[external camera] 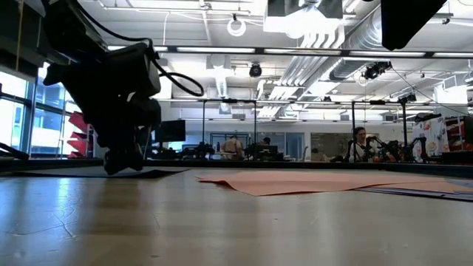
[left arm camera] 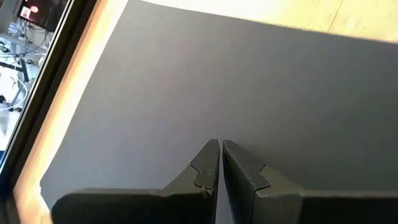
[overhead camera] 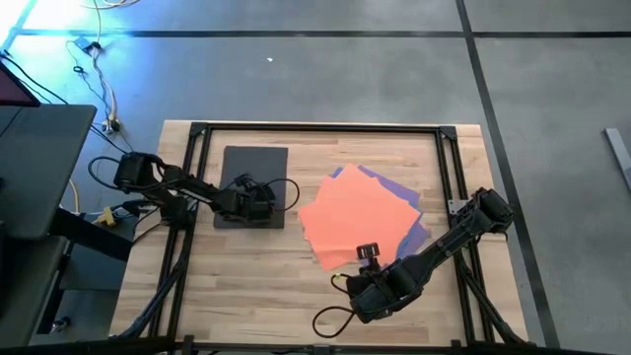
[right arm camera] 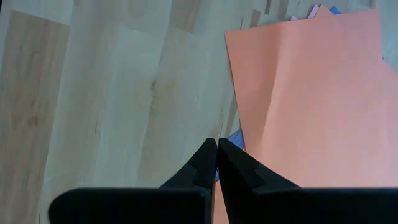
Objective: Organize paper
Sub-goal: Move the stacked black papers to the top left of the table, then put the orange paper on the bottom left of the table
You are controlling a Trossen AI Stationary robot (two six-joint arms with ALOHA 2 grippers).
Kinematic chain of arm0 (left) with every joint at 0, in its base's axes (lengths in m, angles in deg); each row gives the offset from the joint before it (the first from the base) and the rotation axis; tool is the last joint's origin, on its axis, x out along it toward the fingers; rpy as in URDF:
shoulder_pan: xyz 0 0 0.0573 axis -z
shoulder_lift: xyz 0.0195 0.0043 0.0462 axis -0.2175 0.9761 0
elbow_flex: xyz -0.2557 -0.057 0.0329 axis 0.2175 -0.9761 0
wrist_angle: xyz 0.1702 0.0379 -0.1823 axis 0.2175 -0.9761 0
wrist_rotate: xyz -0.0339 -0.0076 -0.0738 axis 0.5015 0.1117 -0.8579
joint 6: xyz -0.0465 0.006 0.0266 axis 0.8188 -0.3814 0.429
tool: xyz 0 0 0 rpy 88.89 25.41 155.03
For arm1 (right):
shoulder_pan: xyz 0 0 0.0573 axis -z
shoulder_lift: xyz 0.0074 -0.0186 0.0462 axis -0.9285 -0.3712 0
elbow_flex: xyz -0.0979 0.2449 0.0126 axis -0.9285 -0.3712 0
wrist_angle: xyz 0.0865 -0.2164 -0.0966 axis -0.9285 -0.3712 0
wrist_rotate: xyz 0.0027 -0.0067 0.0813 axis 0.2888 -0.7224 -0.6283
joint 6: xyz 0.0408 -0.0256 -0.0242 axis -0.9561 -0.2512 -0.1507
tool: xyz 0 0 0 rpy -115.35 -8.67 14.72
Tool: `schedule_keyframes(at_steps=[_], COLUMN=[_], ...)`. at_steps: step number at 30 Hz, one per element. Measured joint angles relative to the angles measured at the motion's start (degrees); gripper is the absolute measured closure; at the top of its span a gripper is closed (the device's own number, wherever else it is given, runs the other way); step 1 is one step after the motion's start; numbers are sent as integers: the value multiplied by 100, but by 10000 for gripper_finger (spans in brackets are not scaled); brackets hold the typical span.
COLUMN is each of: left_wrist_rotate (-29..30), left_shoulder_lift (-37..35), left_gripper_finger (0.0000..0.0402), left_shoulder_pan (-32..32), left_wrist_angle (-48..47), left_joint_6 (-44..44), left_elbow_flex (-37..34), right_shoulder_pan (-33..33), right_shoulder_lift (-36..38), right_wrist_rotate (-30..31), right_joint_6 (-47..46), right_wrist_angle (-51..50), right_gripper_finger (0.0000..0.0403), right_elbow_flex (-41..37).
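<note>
The dark grey sheet of paper (overhead camera: 254,177) lies flat on the table's left part. My left gripper (overhead camera: 264,200) is shut, its tips (left arm camera: 219,144) low over that sheet's near right part, also seen in the low view (external camera: 122,166). An orange sheet (overhead camera: 353,217) lies on top of a fanned pile whose purple sheet (overhead camera: 412,212) and blue sheet (right arm camera: 233,138) stick out from under it. My right gripper (right arm camera: 216,144) is shut and held above the table, over the pile's near edge. My left gripper slants down from the table's left with its shut fingertips (left arm camera: 211,152) at the surface of the dark grey sheet (left arm camera: 205,93), which lies flat. Whether the tips touch the sheet, I cannot tell.
A black metal frame (overhead camera: 315,128) runs around the work area on the wooden table (overhead camera: 256,276). Bare wood lies between the dark grey sheet and the pile, and along the near edge. Cables (overhead camera: 330,316) trail from the right arm near the front.
</note>
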State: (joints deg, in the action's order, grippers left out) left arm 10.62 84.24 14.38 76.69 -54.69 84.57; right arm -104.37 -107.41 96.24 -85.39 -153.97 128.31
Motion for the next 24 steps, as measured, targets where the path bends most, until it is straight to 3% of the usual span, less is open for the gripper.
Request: schedule_keyframes(at_steps=[10,17,20,24], left_wrist_rotate=[152,252,346,304], left_shoulder_lift=[0,-26,-28,-33], left_gripper_finger=[401,401,401,400], left_shoulder_pan=[0,81,166,409], left_wrist_angle=[-29,-1248,-1880,-2132], left_joint_6=[166,415,719,1030], left_elbow_flex=[73,877,1341,1798], right_shoulder_pan=[0,-124,-283,-156], right_shoulder_lift=[0,0,75,528], right_wrist_rotate=[103,285,386,882], right_joint_6=[-4,342,800,-130], right_wrist_angle=[0,653,1030,792], right_gripper_finger=[403,403,403,402], right_elbow_flex=[0,-39,-367,-1144])
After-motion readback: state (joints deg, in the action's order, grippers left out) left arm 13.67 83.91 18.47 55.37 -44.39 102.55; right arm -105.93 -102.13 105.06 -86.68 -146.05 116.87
